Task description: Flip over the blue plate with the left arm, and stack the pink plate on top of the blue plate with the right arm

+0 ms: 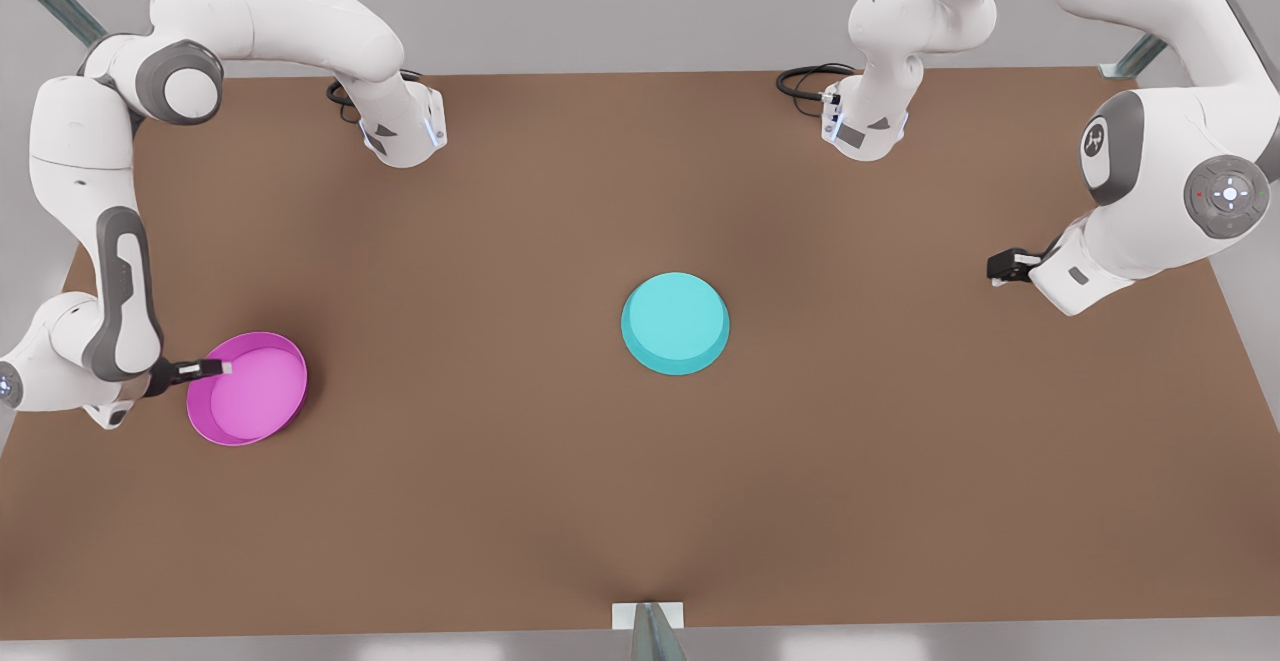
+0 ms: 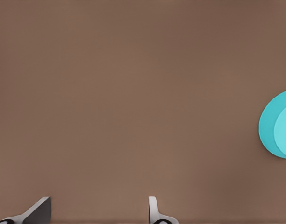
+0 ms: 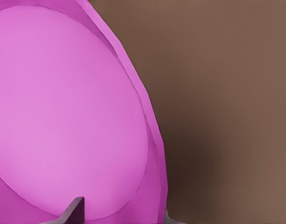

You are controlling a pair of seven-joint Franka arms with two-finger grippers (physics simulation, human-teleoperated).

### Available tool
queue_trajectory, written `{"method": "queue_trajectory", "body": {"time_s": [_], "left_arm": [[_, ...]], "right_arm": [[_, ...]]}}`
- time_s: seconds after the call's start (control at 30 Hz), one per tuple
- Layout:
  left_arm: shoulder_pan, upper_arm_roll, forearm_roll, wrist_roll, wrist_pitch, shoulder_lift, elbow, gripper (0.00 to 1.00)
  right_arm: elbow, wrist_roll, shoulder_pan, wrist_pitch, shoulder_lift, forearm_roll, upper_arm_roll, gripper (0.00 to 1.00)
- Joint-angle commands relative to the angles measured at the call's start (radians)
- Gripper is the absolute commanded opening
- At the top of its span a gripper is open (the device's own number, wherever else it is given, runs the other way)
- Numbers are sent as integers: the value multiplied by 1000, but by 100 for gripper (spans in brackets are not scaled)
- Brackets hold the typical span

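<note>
The blue plate (image 1: 675, 324) lies upside down in the middle of the table, flat underside up; its edge also appears in the left wrist view (image 2: 278, 123). My left gripper (image 1: 995, 268) hangs open far off toward the front view's right, fingers (image 2: 40, 212) apart over bare table. The pink plate (image 1: 247, 388) sits right side up at the front view's left. My right gripper (image 1: 222, 368) is at its rim, open and straddling the wall: one finger (image 3: 73, 212) is inside the pink plate (image 3: 63, 107), the other just outside the rim.
Both arm bases (image 1: 405, 131) (image 1: 865, 126) stand at the far edge of the brown table (image 1: 500, 501), each with a black cable. A metal bracket (image 1: 648, 621) sits at the near edge.
</note>
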Motion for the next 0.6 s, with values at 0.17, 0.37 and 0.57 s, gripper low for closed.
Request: {"method": "queue_trajectory", "body": {"time_s": [0.17, 0.37, 0.57], "left_arm": [[0, -2, 0, 0, -5, 0, 0, 100], [2, -6, 1, 0, -8, -2, 0, 100], [0, -6, 0, 0, -12, -2, 0, 100]], "right_arm": [[35, 5, 5, 0, 21, 6, 0, 60], [35, 5, 6, 6, 21, 15, 0, 43], [35, 4, 9, 5, 21, 14, -2, 26]]}}
